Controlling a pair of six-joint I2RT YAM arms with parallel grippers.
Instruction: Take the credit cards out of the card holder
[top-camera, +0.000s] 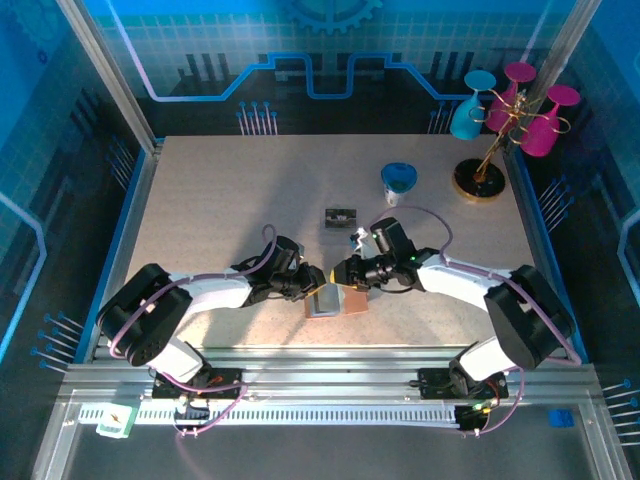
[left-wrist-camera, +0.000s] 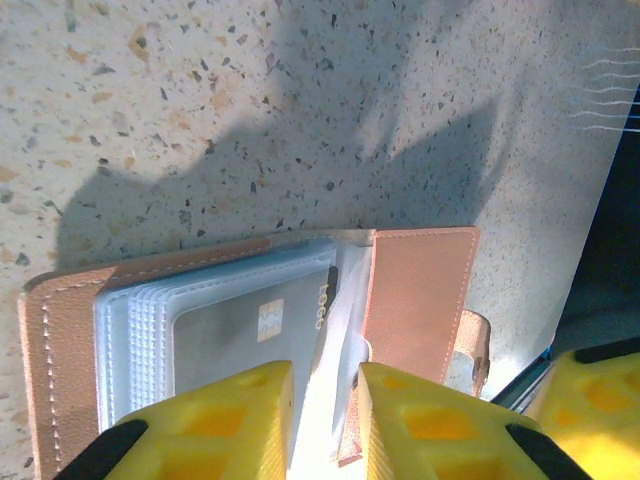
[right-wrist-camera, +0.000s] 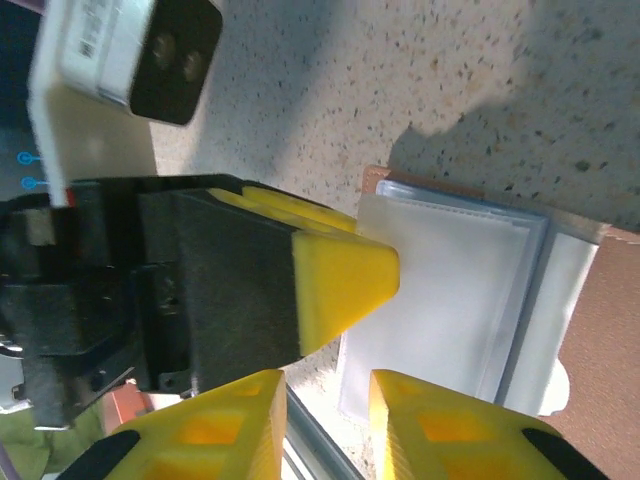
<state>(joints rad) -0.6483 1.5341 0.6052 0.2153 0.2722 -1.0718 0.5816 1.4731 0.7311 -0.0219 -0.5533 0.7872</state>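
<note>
— Speckled counter (top-camera: 200, 200), blue walls behind. Where is the card holder (left-wrist-camera: 420, 290)?

— It lies open on the counter, close to you, between your two arms. You can see its tan flap and its clear pockets (right-wrist-camera: 450, 280). A grey card (left-wrist-camera: 250, 330) sits in one pocket.

— What are your grippers doing?

— Your left gripper (left-wrist-camera: 325, 385) has its fingers close together, one on each side of a clear pocket page. I cannot tell if it is squeezing the page. Your right gripper (right-wrist-camera: 327, 390) is just beside the pockets. Its fingers are a little apart, with nothing between them that I can see.

— How will the card feel?

— I think it is thin, stiff, slippery and very light. The pockets look soft and floppy, so the holder may lift or slide when you pull.

— Where should you grab?

— Hold the holder down by the tan flap or the pocket page with one gripper. With the other, pinch the card's bare edge where the pocket opens and slide it out flat. Don't bend it. The blue cup (top-camera: 398, 182) is well away, so it is safe.
</note>
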